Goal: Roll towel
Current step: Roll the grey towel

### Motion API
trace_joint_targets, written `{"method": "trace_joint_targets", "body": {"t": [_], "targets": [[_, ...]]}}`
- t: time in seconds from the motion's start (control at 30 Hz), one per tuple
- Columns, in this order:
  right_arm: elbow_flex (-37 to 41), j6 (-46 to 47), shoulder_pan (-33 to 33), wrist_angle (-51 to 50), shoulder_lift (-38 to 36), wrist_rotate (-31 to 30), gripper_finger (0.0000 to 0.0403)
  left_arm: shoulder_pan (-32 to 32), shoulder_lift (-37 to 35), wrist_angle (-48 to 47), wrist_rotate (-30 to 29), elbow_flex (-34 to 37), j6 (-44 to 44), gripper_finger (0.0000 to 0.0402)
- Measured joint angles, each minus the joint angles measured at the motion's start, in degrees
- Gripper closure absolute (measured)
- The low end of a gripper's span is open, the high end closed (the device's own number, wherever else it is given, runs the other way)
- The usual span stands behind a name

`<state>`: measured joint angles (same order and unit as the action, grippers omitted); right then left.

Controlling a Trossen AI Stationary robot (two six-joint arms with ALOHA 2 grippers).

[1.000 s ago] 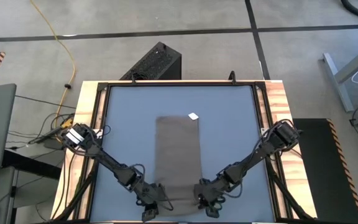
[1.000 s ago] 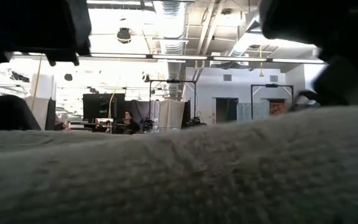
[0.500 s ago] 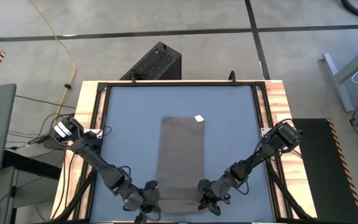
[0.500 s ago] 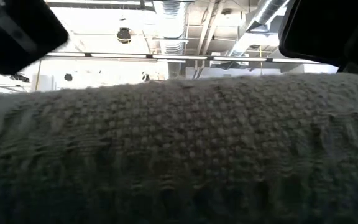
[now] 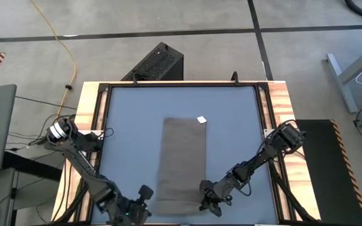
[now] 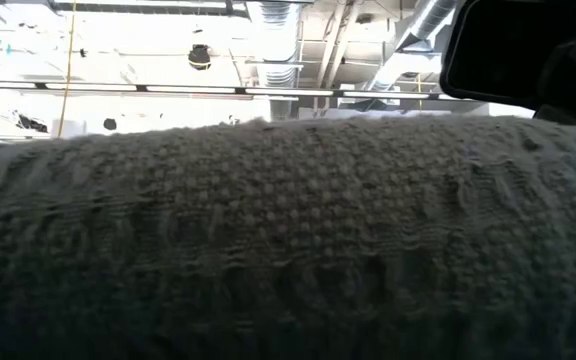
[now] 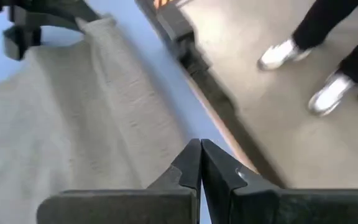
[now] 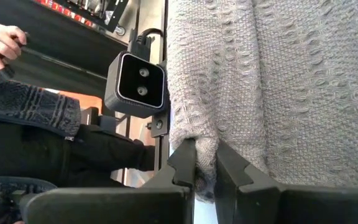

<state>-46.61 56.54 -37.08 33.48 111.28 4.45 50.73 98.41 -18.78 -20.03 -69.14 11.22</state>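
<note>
The taupe towel (image 5: 183, 163) lies flat along the middle of the blue table, its white tag (image 5: 201, 119) at the far right corner. Its near end is turned over into a thick roll (image 6: 288, 230) that fills the low view. My right gripper (image 5: 207, 204) is shut on the right end of that roll. My left gripper (image 5: 144, 190) hovers shut and holding nothing above the table, just left of the towel's near left corner; in the left wrist view its fingertips (image 7: 201, 158) meet with nothing between them. My right gripper pinches the right end of the rolled near edge (image 8: 205, 144) between its two fingers, a fold of several layers. The fingers slant down from the table's far right side. The roll rests on the table and the rest of the towel lies flat beyond it.
A black frame (image 5: 102, 125) and wooden rails border the blue mat (image 5: 131, 125). The low camera (image 8: 135, 78) stands at the near edge right before the roll. A person stands by the table: shoes (image 7: 328, 93), a sleeve (image 8: 23, 109). Bare mat lies on both sides of the towel.
My left gripper, shut throughout, has come off the towel's near left corner, risen, swung toward the table's near left and rolled about its own axis. The towel's near end has turned over into a roll, and the whole towel has slid slightly toward the right edge.
</note>
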Motion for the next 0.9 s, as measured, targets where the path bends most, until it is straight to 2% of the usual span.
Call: {"method": "trace_joint_targets", "body": {"t": [0.07,0.17,0.3,0.43,0.53,0.63,0.8,0.9], "targets": [[0.00,0.27,0.00,0.32,0.00,-0.06,0.0356,-1.00,0.11,-2.58,0.09,0.03,-1.21,0.0394],[0.00,0.47,0.00,0.40,0.00,-0.17,0.0356,-3.01,0.21,-6.06,4.74,0.04,-0.70,0.0371],[0.00,0.62,0.00,0.43,0.00,-0.39,0.0356,-4.73,0.68,-6.11,10.80,0.04,-2.90,0.0318],[-0.02,0.64,0.00,0.91,0.02,-0.56,0.0355,-5.35,1.92,-6.33,12.27,0.15,-6.89,0.0256],[0.00,0.65,-0.06,1.64,0.02,-1.57,0.0355,-5.47,4.15,-5.69,11.23,0.59,-11.74,0.0219],[0.01,0.73,-0.04,1.92,0.02,-1.62,0.0355,-4.95,7.80,-3.30,9.13,0.64,-15.67,0.0201],[0.00,0.96,-0.05,2.02,0.02,-1.70,0.0354,-3.84,11.53,-2.03,-0.03,-0.09,-16.20,0.0203],[0.00,1.28,-0.23,2.10,0.02,-1.79,0.0354,-4.12,12.40,-2.30,-1.23,-0.06,-14.02,0.0226]]}}
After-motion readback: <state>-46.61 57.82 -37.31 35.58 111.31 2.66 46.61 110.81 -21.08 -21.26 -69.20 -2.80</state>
